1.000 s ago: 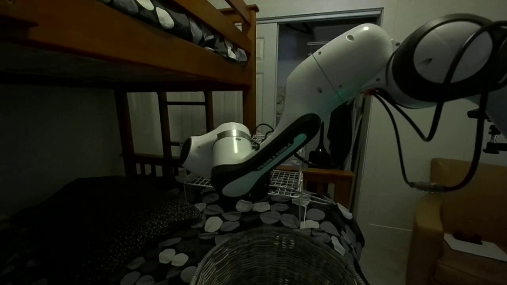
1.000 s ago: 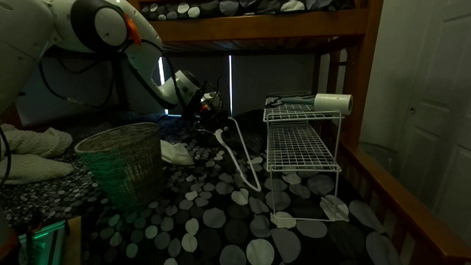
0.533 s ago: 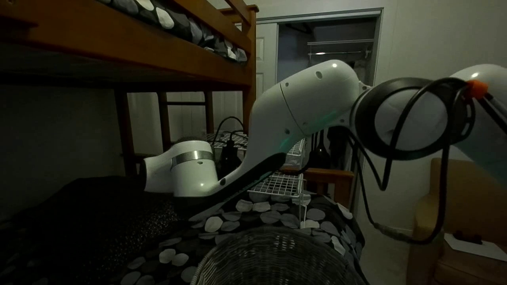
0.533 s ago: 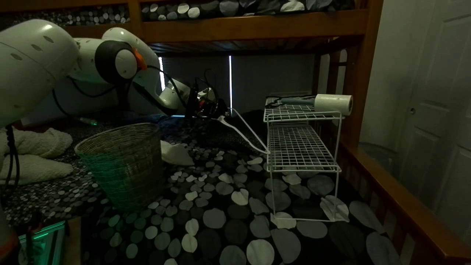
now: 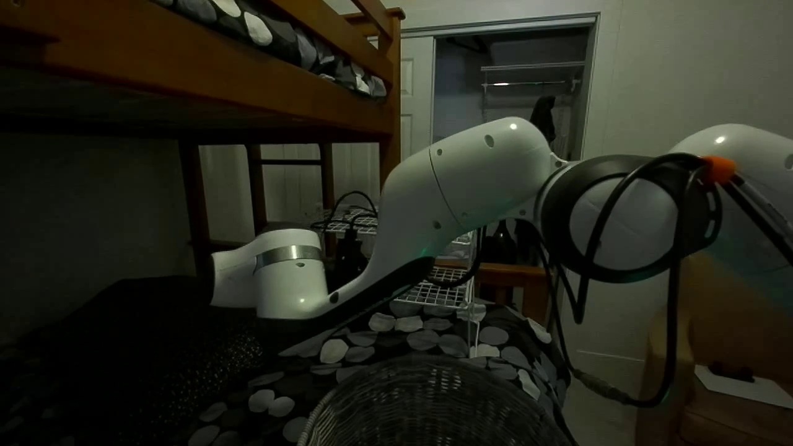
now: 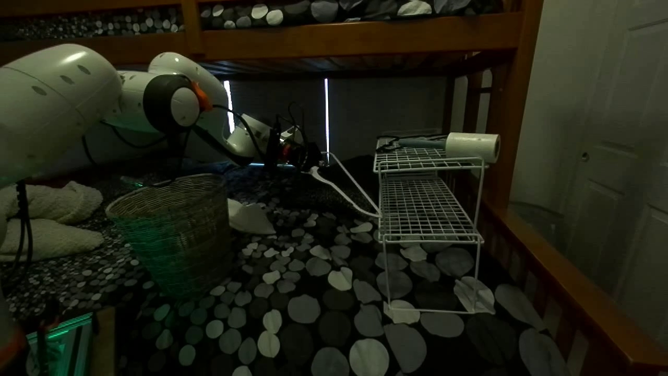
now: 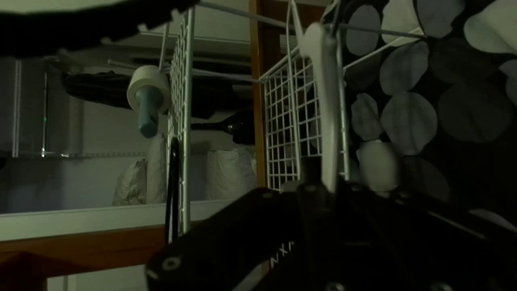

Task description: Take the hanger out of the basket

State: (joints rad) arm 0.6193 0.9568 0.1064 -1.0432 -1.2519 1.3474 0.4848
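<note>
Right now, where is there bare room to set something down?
In an exterior view, the bed is bare in the foreground between the round basket and the rack; the lower shelf looks bare too. Crowded: the top shelf, which bears a roller, and the rack's basket-side edge, which the hanger in the claw overlaps in view; contact is unclear.

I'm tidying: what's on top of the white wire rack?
A white roll with a blue handle, and something thin and black I can't identify. The roll hides the top shelf directly beneath it.
</note>
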